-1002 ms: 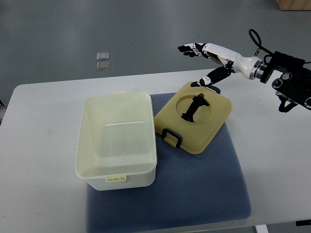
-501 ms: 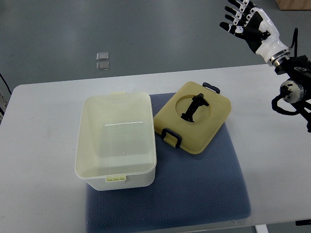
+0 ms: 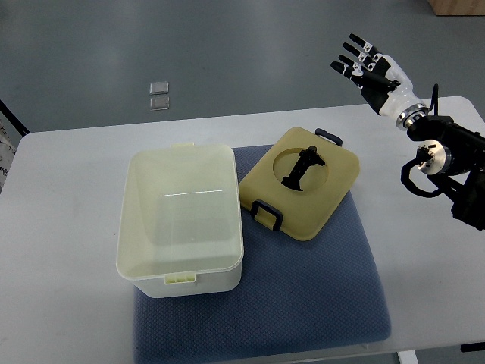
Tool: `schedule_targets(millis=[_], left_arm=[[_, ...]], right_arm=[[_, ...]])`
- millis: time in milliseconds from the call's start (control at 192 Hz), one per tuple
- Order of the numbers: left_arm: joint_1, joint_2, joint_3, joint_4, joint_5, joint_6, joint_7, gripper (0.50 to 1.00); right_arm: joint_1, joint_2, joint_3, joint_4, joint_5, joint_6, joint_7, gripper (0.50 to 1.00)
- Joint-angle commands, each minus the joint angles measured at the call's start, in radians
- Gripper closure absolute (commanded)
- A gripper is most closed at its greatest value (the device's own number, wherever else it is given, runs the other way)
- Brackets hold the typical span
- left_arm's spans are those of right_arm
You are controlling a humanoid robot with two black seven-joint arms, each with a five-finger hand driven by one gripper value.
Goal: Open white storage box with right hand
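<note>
The white storage box (image 3: 182, 220) stands open and empty on the left part of a blue-grey mat (image 3: 303, 288). Its cream lid (image 3: 301, 182) lies flat on the mat to the right of the box, leaning against the box's right wall, with a black handle (image 3: 301, 168) in a round recess and dark clips at its edges. My right hand (image 3: 369, 67) is raised beyond the table's far right edge, fingers spread, holding nothing, well clear of the lid. The left arm does not show.
The white table (image 3: 61, 250) carries the mat. Two small clear tiles (image 3: 159, 95) lie on the grey floor beyond the table. My right arm's black wrist housing (image 3: 447, 163) hangs over the table's right end.
My right hand let go of the lid's far edge, rose up and away to the right, then dropped slightly toward the left. The lid and box stayed still.
</note>
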Motion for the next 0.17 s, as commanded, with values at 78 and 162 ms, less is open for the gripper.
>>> schedule_targets(millis=[78, 162], left_arm=[[-0.001, 0.000, 0.000, 0.001, 0.000, 0.001, 0.000, 0.500], [-0.001, 0.000, -0.001, 0.001, 0.000, 0.000, 0.000, 0.500]], right_arm=[[-0.018, 0.008, 0.010, -0.001, 0.000, -0.008, 0.013, 0.570], [-0.021, 0.012, 0.043, -0.001, -0.001, -0.020, 0.011, 0.570]])
